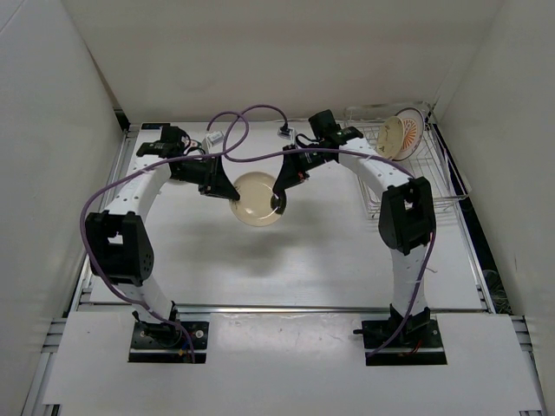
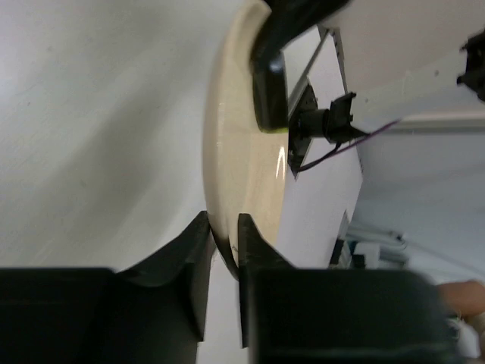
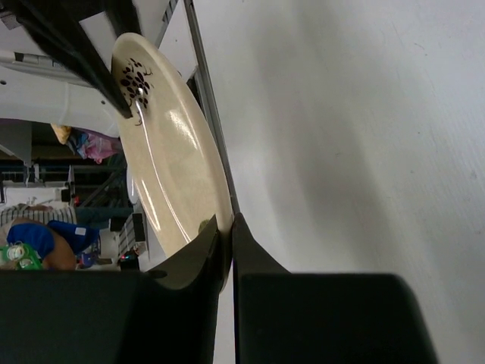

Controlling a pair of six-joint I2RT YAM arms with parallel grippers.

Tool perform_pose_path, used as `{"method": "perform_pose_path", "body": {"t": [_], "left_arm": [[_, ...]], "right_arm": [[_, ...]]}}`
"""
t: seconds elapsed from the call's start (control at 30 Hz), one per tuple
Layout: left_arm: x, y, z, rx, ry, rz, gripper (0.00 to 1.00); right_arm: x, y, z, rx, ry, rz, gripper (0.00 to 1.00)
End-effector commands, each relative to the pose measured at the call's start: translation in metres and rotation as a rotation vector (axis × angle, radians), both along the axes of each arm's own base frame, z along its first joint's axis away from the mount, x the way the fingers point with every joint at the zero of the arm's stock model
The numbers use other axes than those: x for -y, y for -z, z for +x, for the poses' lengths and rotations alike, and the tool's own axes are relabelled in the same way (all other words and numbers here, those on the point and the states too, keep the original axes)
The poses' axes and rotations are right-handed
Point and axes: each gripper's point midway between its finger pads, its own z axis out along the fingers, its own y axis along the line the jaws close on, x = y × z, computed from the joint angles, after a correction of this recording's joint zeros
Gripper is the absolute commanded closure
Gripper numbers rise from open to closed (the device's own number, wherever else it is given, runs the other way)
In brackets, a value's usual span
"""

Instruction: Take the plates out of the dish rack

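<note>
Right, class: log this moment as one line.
left gripper: shut on plate | right gripper: shut on plate | plate: mid-air | dish rack: sunburst plate inside

Robotics lab test cell, white panel walls, aluminium-rail table, bolted robot arms

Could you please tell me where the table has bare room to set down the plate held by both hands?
The widest bare patch of table lies under the tan plate, flanked by the left arm and right arm, down to the near rail. The far right corner is crowded by the rack and its plates; cables loop along the far edge.
</note>
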Motion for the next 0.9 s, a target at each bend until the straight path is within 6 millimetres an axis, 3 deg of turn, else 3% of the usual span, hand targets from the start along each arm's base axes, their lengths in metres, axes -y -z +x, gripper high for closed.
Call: {"method": "perform_pose_path", "body": {"t": [0.0, 0.07, 0.13, 0.2, 0.27, 0.33, 0.37, 0.47, 0.53, 0.57, 0.63, 0.7, 0.87], "left_arm": [[0.003, -0.015, 0.005, 0.062, 0.015, -0.033, 0.77], [0.003, -0.015, 0.005, 0.062, 0.015, -0.033, 0.88], [0.003, -0.015, 0.005, 0.062, 0.015, -0.033, 0.9], [0.002, -0.012, 0.008, 0.047, -0.002, -0.024, 0.9], [0.002, -0.008, 0.015, 0.024, -0.045, -0.002, 0.9], [0.002, -0.004, 0.021, 0.004, -0.079, 0.009, 0.9], [0.003, -0.006, 0.024, -0.005, -0.094, 0.002, 0.9], [0.005, 0.001, 0.038, -0.064, -0.12, -0.005, 0.9], [0.009, -0.001, 0.054, -0.088, -0.127, -0.027, 0.9], [0.01, -0.001, 0.061, -0.093, -0.131, -0.029, 0.9], [0.013, -0.005, 0.077, -0.083, -0.123, -0.051, 0.9], [0.015, -0.006, 0.083, -0.097, -0.113, -0.074, 0.9], [0.019, 0.01, 0.105, -0.148, -0.117, -0.083, 0.9]], "right_arm": [[-0.008, -0.027, 0.002, 0.046, -0.037, 0.088, 1.0], [-0.008, -0.027, 0.002, 0.046, -0.037, 0.088, 1.0], [-0.008, -0.025, 0.004, 0.051, -0.028, 0.077, 1.0], [-0.006, -0.022, 0.007, 0.079, -0.01, 0.045, 0.9], [0.0, -0.011, 0.01, 0.125, 0.014, -0.025, 0.71], [0.008, -0.008, 0.007, 0.148, 0.029, -0.077, 0.69], [0.013, -0.004, 0.007, 0.168, 0.039, -0.107, 0.62], [0.039, 0.004, 0.012, 0.255, 0.101, -0.226, 0.58], [0.057, -0.006, 0.014, 0.311, 0.143, -0.264, 0.58], [0.069, 0.002, 0.015, 0.317, 0.176, -0.317, 0.58], [0.093, -0.013, 0.02, 0.362, 0.248, -0.344, 0.57], [0.122, -0.024, 0.028, 0.378, 0.349, -0.37, 0.43], [0.197, -0.045, 0.043, 0.435, 0.579, -0.467, 0.43]]}}
